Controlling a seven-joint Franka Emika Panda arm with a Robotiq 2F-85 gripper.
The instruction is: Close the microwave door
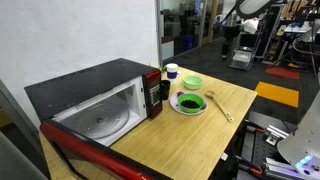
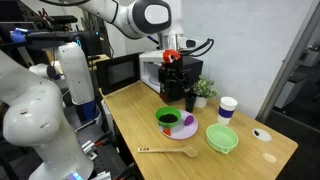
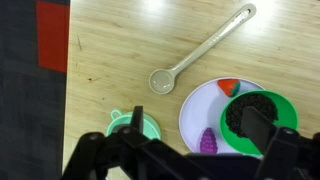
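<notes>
The microwave (image 1: 85, 95) stands at one end of the wooden table, black casing, white cavity showing. The microwave door (image 1: 95, 152) is swung open, its red frame toward the camera. In an exterior view the microwave (image 2: 150, 68) is partly hidden behind my arm, and the door (image 2: 120, 72) stands open beside it. My gripper (image 2: 176, 92) hangs above the table in front of the microwave, apart from the door. In the wrist view the gripper (image 3: 195, 150) is open and empty, looking down on the dishes; the microwave is out of that view.
A pale purple plate (image 3: 200, 115) carries a green bowl of dark bits (image 3: 258, 115), a toy strawberry (image 3: 229, 87) and toy grapes (image 3: 207, 142). A spoon (image 3: 200, 50), a light green bowl (image 1: 191, 83) and a cup (image 1: 171, 71) lie nearby. The table edge (image 3: 68, 90) is at the left.
</notes>
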